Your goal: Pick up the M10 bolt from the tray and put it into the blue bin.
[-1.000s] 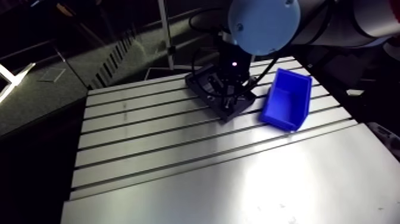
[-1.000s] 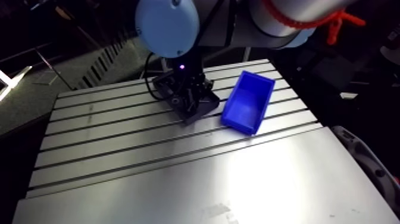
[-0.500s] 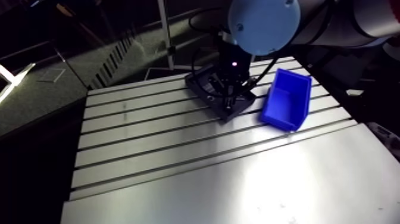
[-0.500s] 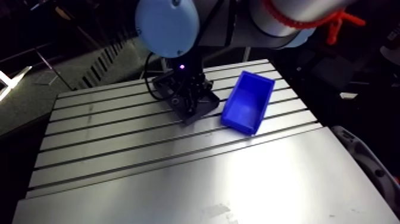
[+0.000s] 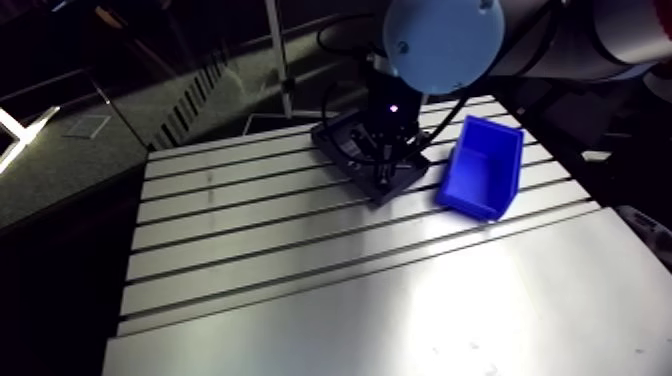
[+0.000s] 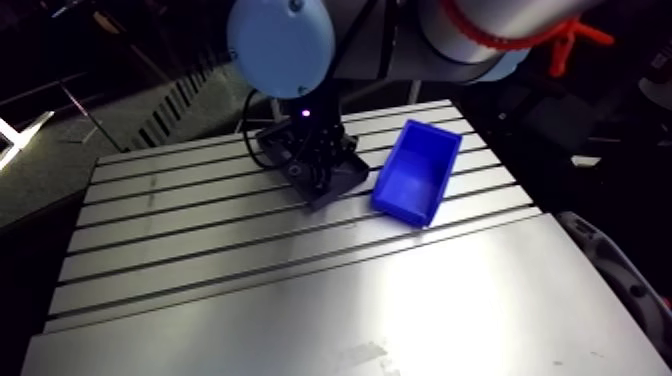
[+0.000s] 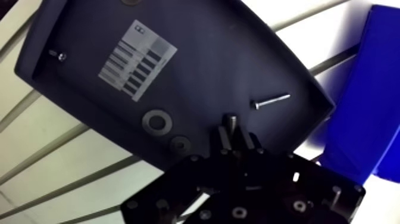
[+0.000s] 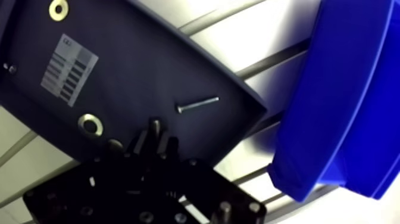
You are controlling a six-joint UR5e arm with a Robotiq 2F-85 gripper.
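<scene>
In the wrist view a dark tray [image 7: 196,65] lies under my gripper [image 7: 233,138]. Its fingers stand close together near the tray's edge, shut on a short dark M10 bolt [image 7: 231,121] whose end sticks out ahead of them. The blue bin [image 7: 363,107] stands beside the tray, past its corner on the gripper's side. In the arm view the gripper [image 5: 383,170] hangs over the tray [image 5: 340,140], with the blue bin [image 5: 482,165] to the right, apart from it.
A thin silver screw [image 7: 269,101] lies in the tray ahead of the gripper. Two dark washers [image 7: 157,121] sit beside the fingers, and a printed label [image 7: 137,56] is stuck to the tray floor. The slotted table [image 5: 300,260] stretches forward.
</scene>
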